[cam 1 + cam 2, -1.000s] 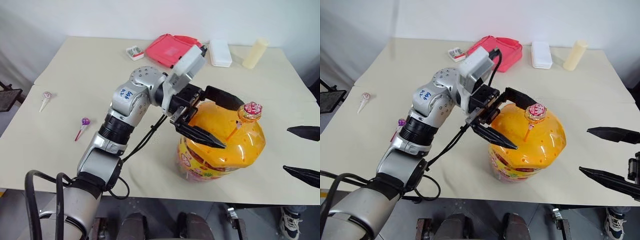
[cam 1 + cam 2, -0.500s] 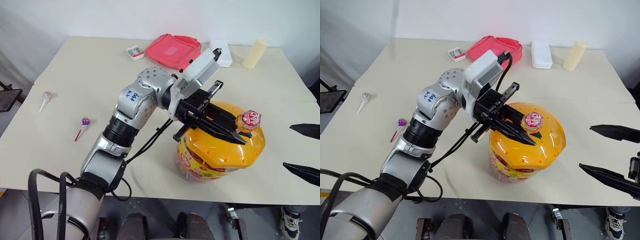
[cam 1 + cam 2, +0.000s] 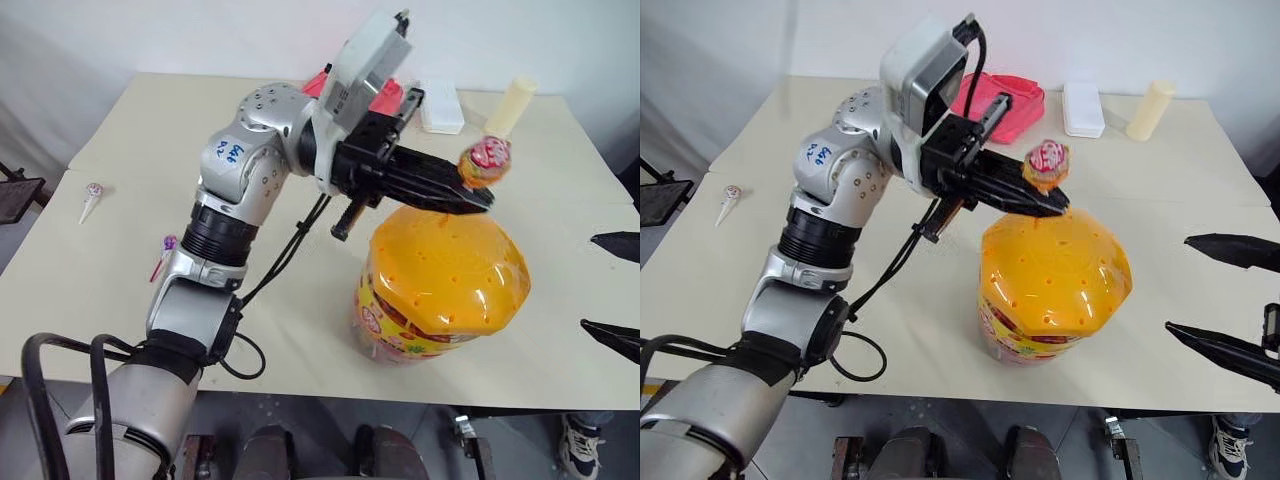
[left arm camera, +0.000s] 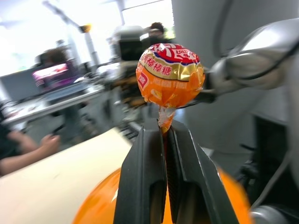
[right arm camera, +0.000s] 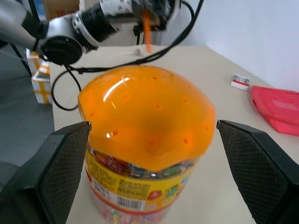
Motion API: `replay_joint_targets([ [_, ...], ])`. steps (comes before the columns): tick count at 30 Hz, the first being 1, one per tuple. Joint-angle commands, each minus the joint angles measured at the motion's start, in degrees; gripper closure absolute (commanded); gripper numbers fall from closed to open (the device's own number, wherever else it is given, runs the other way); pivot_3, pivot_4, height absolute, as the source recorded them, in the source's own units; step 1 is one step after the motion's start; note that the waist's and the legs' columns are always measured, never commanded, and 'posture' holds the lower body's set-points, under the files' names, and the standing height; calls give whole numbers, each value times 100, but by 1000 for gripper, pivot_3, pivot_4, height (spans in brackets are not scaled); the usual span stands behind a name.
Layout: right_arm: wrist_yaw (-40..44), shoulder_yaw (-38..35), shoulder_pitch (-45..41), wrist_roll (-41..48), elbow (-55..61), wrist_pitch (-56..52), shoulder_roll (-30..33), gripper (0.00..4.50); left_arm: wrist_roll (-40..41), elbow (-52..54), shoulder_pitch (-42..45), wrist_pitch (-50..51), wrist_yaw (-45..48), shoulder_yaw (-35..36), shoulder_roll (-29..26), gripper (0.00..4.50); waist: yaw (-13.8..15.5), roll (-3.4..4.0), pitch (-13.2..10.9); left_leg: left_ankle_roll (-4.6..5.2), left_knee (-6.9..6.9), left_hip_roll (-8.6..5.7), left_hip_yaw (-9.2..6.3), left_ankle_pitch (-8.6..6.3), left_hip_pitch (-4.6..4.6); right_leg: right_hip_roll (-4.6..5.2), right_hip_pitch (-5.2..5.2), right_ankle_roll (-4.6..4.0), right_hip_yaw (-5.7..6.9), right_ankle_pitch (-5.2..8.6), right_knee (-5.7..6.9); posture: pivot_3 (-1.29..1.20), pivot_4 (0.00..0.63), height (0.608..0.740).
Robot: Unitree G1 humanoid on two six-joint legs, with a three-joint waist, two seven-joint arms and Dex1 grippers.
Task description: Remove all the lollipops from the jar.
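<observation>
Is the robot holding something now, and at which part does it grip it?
Yes. The left gripper is shut on the red-yellow lollipop, pinching it just under the candy head, above the jar. The right gripper is open and holds nothing.

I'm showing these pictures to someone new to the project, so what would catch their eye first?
Probably the lollipop in its shiny red and gold wrapper, pinched by the stick in the shut left gripper and held up above the jar. Next comes the jar itself, a squat tub with a bright orange domed lid, near the table's front edge. The right gripper hangs open off to the right of it.
</observation>
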State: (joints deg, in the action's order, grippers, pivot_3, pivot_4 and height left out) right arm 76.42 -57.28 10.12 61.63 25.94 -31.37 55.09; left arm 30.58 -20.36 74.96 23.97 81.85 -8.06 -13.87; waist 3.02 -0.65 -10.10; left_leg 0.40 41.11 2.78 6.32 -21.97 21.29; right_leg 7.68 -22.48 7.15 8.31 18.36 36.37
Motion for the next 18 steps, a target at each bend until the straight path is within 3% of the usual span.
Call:
replay_joint_targets([
  [1, -69, 1, -78, 43, -27, 26, 78, 0, -337, -280, 225, -162, -372, 175, -196, 4484, -2, 0, 0, 0, 0, 0, 0, 0, 0, -1, 0, 0, 0, 0, 0, 0, 150, 740],
  [7, -106, 167, -72, -200, -125, 52, 153, 0, -1144, -771, 237, 1122, -2319, 277, -727, 4484, -15, 0, 0, 0, -3, 0, -3, 0, -1, -1, -1, 0, 0, 0, 3, 0, 150, 740],
  [12, -55, 558, -378, -307, -374, 117, 269, 0, -2356, -1269, 63, 3153, -4041, -211, -1252, 4484, -10, -5, -3, 0, -4, 0, -5, 0, 5, -1, -5, 0, 3, 0, 2, 0, 150, 740],
  [18, 54, 889, -710, -444, -609, 169, 337, 0, -2830, -1208, -475, 4203, -4344, -719, -1595, 4484, -62, -12, -7, -1, -14, -1, 1, 0, 2, -8, -18, 0, -10, 0, 5, 0, 150, 740],
])
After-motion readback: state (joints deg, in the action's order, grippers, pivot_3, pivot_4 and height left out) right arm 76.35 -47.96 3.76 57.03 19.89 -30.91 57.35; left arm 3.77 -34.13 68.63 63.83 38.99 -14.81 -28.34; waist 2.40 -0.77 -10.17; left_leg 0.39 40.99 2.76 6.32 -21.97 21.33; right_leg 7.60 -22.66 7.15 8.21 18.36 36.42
